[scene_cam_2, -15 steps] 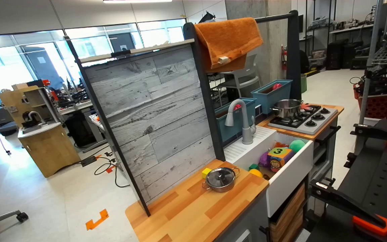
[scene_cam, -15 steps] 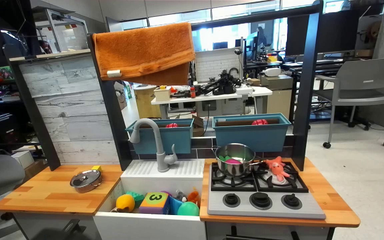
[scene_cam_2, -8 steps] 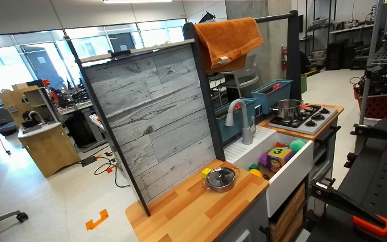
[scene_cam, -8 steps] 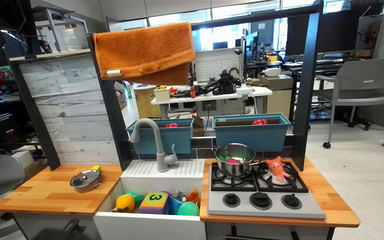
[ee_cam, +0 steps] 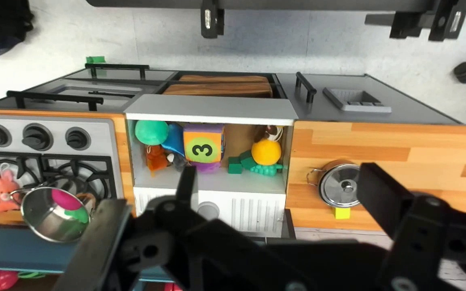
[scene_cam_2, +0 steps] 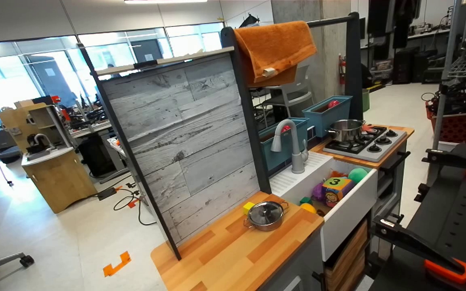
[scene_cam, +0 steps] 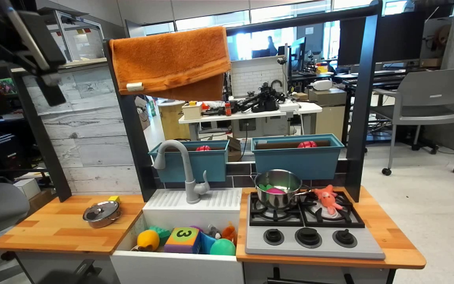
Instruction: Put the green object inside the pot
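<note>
The gripper (ee_cam: 279, 178) is on the move! It swings into the top left of an exterior view, a corner with no sign of it half a second ago, while nothing below it shifts. For the task, I read that as the reach getting under way, with the pick yet to happen. Pose check: it hangs high, well apart from every toy, fingers (ee_cam: 386, 196) angled down. The wrist view settles the grip: fingers spread wide, nothing held, a look down over the sink (scene_cam: 175, 270).

Moving right, the counter (scene_cam: 53, 225) carries a lidded pan (scene_cam: 101, 214), a yellow block (scene_cam: 114, 198) just behind. Next, the sink, a faucet (scene_cam: 188, 173) at its back. Inside go a yellow ball (scene_cam: 148, 240), a number cube (scene_cam: 183, 240), a blue toy (ee_cam: 173, 140), and there's the target: the green ball (scene_cam: 222, 247), in the front corner on the stove (scene_cam: 313, 252) side. Tight spot, I'd say; the sink walls could crowd a finger, and the lift must clear the rim before it goes sideways.

Right again, the pot (scene_cam: 272, 200) stands upright and lidless on the stove's sink side. A pink thing (scene_cam: 276, 191) and a green thing (scene_cam: 263, 187) are already in there, so the ball may perch rather than drop. Far right, a coral plush (scene_cam: 328, 199) lies by the handle; touching or not, I can't tell.
</note>
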### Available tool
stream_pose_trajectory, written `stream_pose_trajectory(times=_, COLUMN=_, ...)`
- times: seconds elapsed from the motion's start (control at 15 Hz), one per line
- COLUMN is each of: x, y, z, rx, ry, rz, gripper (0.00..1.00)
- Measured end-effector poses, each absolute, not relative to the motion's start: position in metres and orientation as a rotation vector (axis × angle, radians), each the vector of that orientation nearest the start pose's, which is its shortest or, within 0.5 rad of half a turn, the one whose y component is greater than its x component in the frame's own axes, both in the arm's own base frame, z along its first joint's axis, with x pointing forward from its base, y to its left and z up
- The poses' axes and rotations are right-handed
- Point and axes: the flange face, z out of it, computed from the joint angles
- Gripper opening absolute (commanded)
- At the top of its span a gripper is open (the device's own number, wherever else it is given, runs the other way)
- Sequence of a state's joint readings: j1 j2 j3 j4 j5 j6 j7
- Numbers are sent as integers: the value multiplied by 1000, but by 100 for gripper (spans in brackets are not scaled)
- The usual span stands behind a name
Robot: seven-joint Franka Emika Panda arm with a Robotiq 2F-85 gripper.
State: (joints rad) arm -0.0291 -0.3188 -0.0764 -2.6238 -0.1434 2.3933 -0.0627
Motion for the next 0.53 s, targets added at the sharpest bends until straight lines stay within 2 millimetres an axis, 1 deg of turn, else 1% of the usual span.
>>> stream_pose_trajectory(times=0.2, x=457, y=-50, z=332, rx=-3162, ry=74, rz=-91, gripper=100)
stream_pose_trajectory(times=0.53, x=537, y=-65, z=278, rx=-3044, ry=393, rz=-19, gripper=100)
